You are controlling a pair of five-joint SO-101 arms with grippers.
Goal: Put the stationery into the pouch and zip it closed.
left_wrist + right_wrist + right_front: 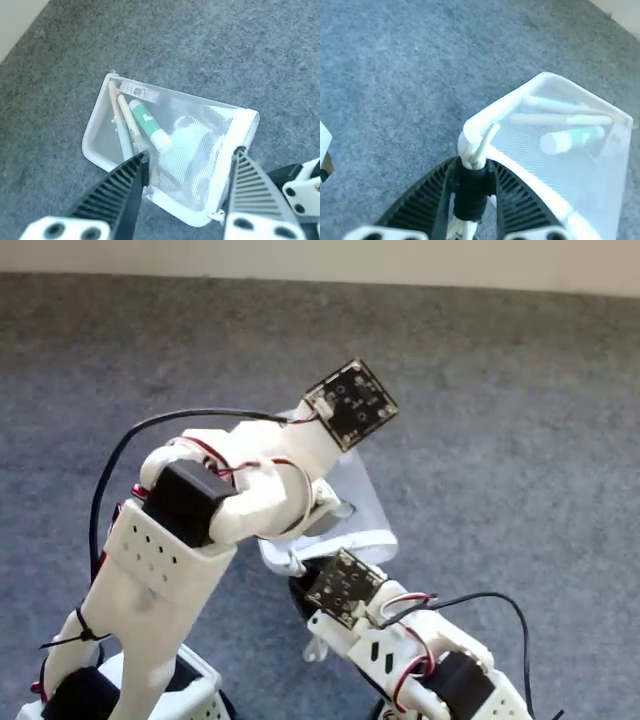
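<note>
From above, my left arm [230, 495] hides most of the pouch [368, 508]; through its mesh, whatever lies beside the green tube [145, 122] is unreadable.

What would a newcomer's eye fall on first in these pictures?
First, the see-through mesh pouch lying on the grey surface, with pens and a green-and-white tube inside it. Next, the left gripper hangs open over the pouch. The right gripper is shut on the zip pull at one corner.
</note>
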